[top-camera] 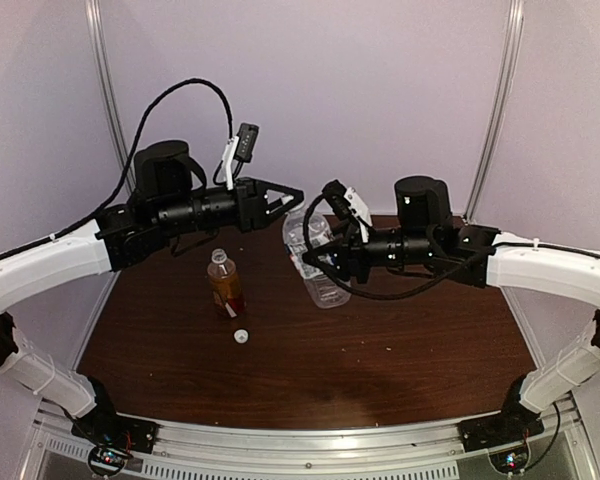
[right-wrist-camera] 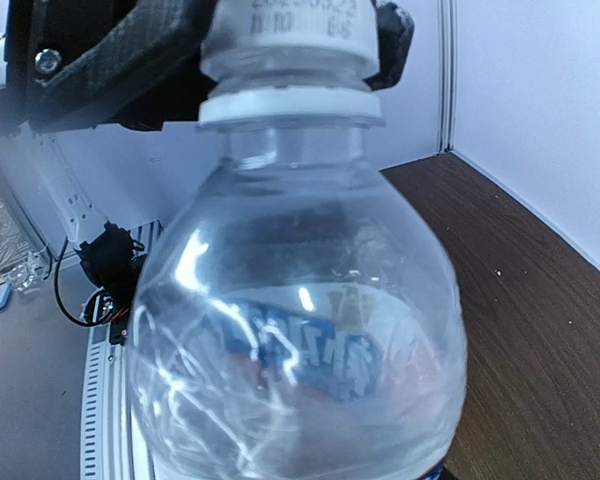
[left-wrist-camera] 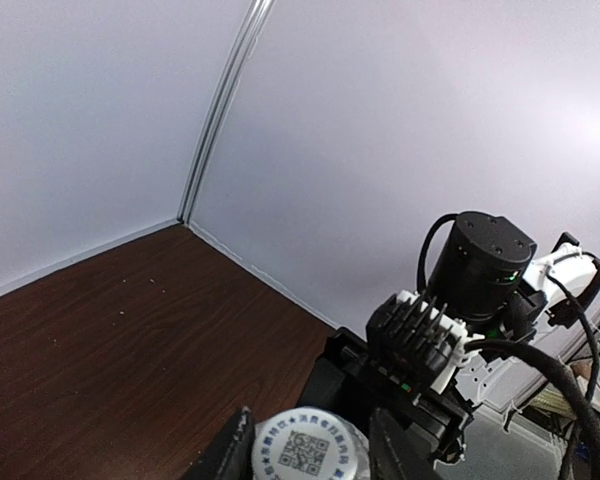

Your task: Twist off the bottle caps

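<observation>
Holding clear bottle (right-wrist-camera: 300,340), left claw (top-camera: 296,198) around cap (left-wrist-camera: 310,452)

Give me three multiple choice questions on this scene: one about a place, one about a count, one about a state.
1. Where is the loose cap?
A) on the table, just in front of the amber bottle
B) screwed onto that bottle
C) against the back wall

2. How many bottles are in view?
A) one
B) two
C) three

3. What state is the clear bottle in?
A) lying uncapped
B) standing alone
C) capped and held by the right gripper

Answers:
1 A, the top view shows it on the wood beside the amber bottle.
2 B, one amber, one clear.
3 C, its cap is on, with the left gripper closed around it.
</observation>
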{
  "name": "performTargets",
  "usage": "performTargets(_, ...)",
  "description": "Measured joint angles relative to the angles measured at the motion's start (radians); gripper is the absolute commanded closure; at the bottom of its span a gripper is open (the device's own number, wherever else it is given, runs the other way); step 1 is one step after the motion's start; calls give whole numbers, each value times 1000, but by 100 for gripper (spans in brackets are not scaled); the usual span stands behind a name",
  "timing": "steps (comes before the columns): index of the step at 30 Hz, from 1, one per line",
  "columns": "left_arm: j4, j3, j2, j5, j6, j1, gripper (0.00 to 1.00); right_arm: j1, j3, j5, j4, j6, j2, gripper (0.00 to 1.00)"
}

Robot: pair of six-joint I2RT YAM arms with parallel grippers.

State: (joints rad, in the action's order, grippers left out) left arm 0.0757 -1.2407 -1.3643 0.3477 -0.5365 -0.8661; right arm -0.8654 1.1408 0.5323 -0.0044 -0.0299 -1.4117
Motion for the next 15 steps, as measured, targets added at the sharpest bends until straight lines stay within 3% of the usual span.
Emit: performTargets(15, -26, 17, 20, 19, 29, 6, 19, 0, -22, 23, 27, 6, 23, 61)
